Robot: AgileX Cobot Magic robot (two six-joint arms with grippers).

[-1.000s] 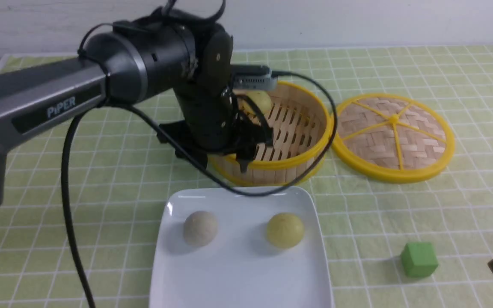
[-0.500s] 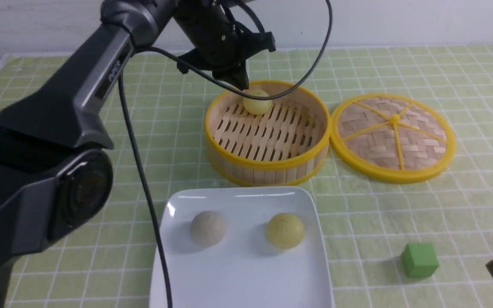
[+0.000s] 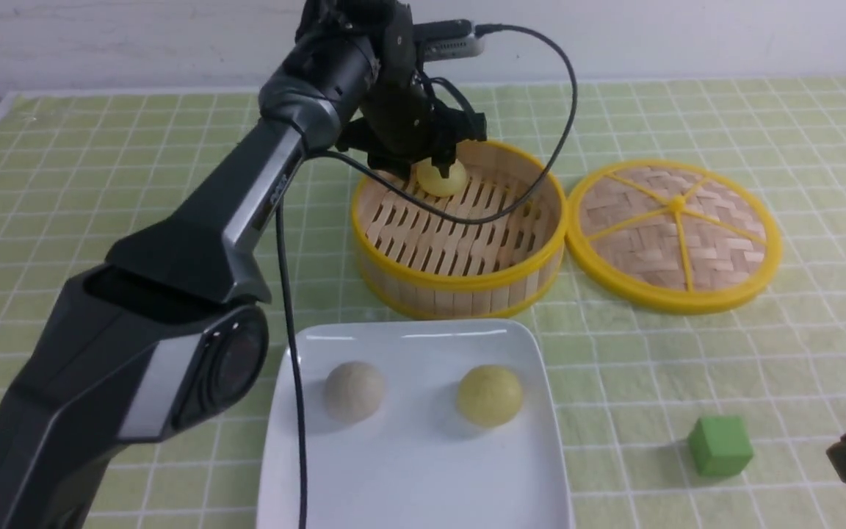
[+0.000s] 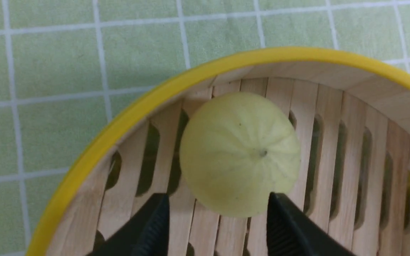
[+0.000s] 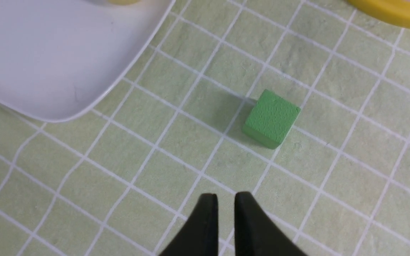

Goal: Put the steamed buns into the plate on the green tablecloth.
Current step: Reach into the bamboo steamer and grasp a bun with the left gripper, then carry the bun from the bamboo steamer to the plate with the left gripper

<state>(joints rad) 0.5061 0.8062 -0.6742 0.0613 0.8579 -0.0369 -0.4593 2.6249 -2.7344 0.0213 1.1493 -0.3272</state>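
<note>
Though round, bun (image 4: 240, 153) apparently crown-up

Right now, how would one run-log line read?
left gripper open, flanking third bun in steamer | plate: grey bun, yellow bun | right gripper slightly open

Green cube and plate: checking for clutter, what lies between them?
Only bare green tablecloth lies between the green cube and the plate; the right wrist view shows it.

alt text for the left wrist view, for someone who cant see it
A pale yellow steamed bun sits on the slatted floor of a yellow-rimmed bamboo steamer, close to its wall. The left gripper is open, its two black fingers flanking the bun's near side. Green tablecloth with white grid lines lies outside the steamer.
</note>
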